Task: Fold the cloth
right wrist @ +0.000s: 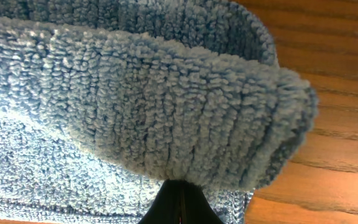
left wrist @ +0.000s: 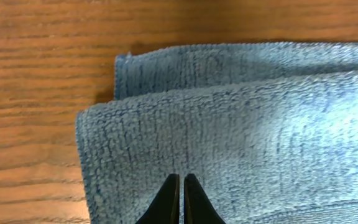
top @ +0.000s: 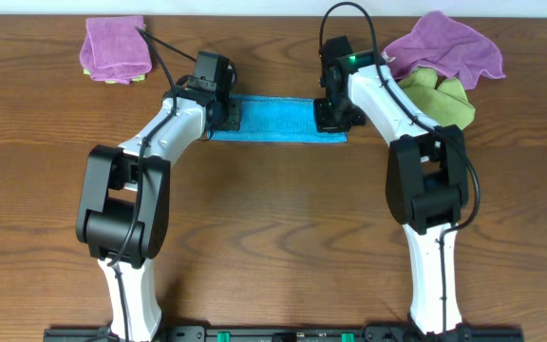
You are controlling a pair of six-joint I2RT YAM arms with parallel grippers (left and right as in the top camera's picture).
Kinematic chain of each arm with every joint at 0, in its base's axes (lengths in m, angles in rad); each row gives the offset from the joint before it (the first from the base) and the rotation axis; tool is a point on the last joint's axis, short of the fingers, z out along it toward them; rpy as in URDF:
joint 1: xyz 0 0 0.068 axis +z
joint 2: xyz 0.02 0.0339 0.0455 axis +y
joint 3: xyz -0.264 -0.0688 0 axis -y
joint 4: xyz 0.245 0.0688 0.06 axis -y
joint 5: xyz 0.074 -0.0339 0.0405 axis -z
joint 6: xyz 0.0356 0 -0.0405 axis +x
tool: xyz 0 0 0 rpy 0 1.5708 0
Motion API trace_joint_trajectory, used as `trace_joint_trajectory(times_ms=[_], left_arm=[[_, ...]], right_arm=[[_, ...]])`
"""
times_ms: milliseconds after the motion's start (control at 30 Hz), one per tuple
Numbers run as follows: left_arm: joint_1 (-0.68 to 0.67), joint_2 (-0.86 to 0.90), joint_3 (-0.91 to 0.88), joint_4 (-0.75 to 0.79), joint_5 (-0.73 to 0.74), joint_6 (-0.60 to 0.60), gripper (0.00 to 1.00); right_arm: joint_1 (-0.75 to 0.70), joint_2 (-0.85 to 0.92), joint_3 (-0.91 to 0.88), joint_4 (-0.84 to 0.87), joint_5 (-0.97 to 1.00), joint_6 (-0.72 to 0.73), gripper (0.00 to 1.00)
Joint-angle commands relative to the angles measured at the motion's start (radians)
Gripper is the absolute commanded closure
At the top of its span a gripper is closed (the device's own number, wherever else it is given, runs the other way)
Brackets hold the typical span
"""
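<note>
From overhead, both ends of the cloth (top: 278,119) lie under the wrists, so the tips of the left pincer (left wrist: 183,199) and right pincer (right wrist: 180,202) are hidden there. Each wrist view shows only their dark points, cut off by the lower edge, and whether they pinch fabric cannot be told. The yellow-green cloth (top: 447,103) is partly covered by a purple cloth (top: 444,46) and the right arm (top: 383,90).
</note>
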Motion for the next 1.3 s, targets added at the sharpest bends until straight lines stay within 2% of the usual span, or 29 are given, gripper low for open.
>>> trace_joint_trajectory(times_ms=[0,167,300,633,733,1000,1267], left_arm=[[0.003,0.019,-0.038,0.009,-0.029,0.019,0.94],[0.003,0.019,-0.099,0.065,-0.028,0.016,0.94],[0.003,0.019,-0.113,0.029,-0.029,0.016,0.94],[0.051,0.019,-0.117,-0.223,-0.042,0.005,0.94],[0.066,0.019,-0.122,-0.257,-0.032,0.005,0.94],[0.098,0.019,-0.129,-0.270,-0.029,0.012,0.94],[0.127,0.019,-0.129,-0.242,-0.005,0.047,0.94]], right_arm=[[0.026,0.031,-0.026,-0.024,-0.027,0.020,0.98],[0.049,0.031,-0.026,-0.022,-0.045,0.019,0.98],[0.079,0.031,-0.026,-0.039,-0.045,0.019,0.99],[0.126,0.031,-0.026,-0.077,-0.048,0.039,0.99],[0.126,0.031,-0.026,-0.088,-0.052,0.048,0.98],[0.145,0.031,-0.026,-0.162,-0.071,0.084,0.98],[0.164,0.027,-0.025,-0.165,-0.072,0.083,0.99]])
